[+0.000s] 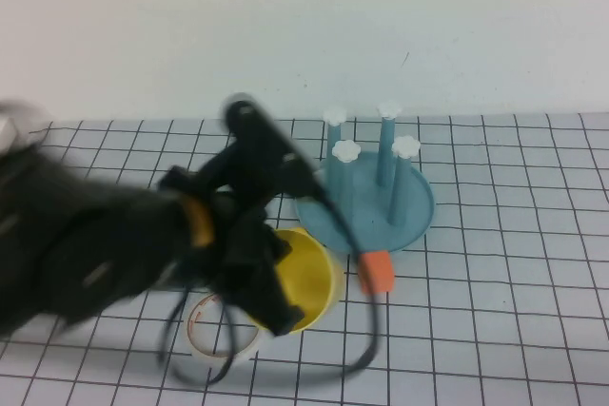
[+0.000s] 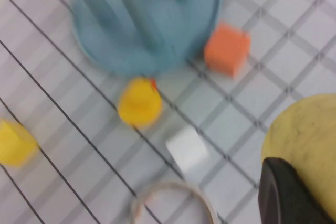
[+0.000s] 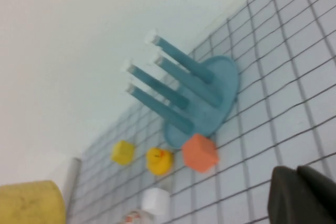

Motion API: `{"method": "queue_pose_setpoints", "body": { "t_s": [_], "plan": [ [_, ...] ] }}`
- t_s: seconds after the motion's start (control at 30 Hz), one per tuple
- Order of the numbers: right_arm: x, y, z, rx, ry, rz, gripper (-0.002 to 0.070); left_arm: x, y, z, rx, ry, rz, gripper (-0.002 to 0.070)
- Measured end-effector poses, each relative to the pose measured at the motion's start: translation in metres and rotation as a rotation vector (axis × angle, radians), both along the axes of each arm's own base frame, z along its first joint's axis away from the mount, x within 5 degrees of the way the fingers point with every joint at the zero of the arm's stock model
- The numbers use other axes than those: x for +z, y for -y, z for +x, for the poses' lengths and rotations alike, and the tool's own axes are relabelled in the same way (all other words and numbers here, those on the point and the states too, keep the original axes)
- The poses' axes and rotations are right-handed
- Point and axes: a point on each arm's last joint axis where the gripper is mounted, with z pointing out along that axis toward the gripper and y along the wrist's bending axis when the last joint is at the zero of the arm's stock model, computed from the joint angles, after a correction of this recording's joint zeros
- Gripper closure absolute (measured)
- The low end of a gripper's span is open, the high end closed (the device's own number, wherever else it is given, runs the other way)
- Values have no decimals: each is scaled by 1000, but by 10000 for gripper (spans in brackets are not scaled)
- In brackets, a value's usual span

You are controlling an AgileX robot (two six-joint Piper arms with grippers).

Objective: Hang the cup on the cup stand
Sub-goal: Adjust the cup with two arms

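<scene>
The yellow cup (image 1: 309, 278) is tilted, mouth up, just in front of and left of the cup stand (image 1: 409, 216). My left gripper (image 1: 271, 297) is shut on its rim. In the left wrist view one dark finger (image 2: 286, 195) presses on the cup's wall (image 2: 310, 135), and the stand's teal base (image 2: 199, 30) lies beyond. The stand's four blue posts have white caps and are bare. My right gripper (image 3: 302, 192) is out of the high view. Its fingers are pressed together, empty, above the grid mat. The cup (image 3: 31, 203) and the stand (image 3: 220, 85) also show in the right wrist view.
An orange cube (image 1: 376, 273) lies by the stand's front edge. A tape ring (image 1: 224, 330) lies under my left arm. A yellow duck (image 2: 139, 103), a small yellow cube (image 2: 16, 142) and a white cube (image 2: 187, 148) lie on the mat near the stand.
</scene>
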Motion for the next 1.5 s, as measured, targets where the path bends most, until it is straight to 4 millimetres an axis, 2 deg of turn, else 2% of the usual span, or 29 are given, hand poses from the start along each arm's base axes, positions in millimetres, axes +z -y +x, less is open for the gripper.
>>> {"method": "queue_pose_setpoints", "body": {
  "t_s": [0.2, 0.33, 0.43, 0.63, 0.8, 0.87, 0.93, 1.1, 1.17, 1.3, 1.5],
  "plan": [
    [10, -6, 0, 26, 35, 236, 678, 16, -34, -43, -20, 323, -229, 661],
    [19, -10, -1, 74, 96, 339, 678, 19, -43, -54, -44, 551, -373, 661],
    [25, -15, -1, 141, 109, 421, 678, 17, -46, -53, -47, 680, -431, 661],
    [29, -25, 10, 265, -7, 416, 678, 14, -42, -38, -7, 801, -513, 661],
    [74, -31, 37, 388, -9, 323, 657, 15, -38, -25, 57, 903, -621, 661],
    [89, -33, 51, 438, -17, 313, 609, 14, -36, -21, 67, 949, -649, 661],
    [100, -35, 67, 491, -42, 322, 526, 11, -34, -17, 75, 985, -669, 661],
    [113, -43, 114, 653, -155, 408, 215, 4, -30, -10, 85, 1016, -678, 661],
    [115, -50, 131, 701, -191, 423, 142, 1, -29, -8, 85, 1011, -673, 661],
    [127, -73, 161, 792, -197, 384, 89, -3, -27, -5, 87, 1001, -666, 661],
    [150, -110, 205, 826, -128, 291, 78, -3, -27, -5, 88, 1007, -670, 661]
  ]
}}
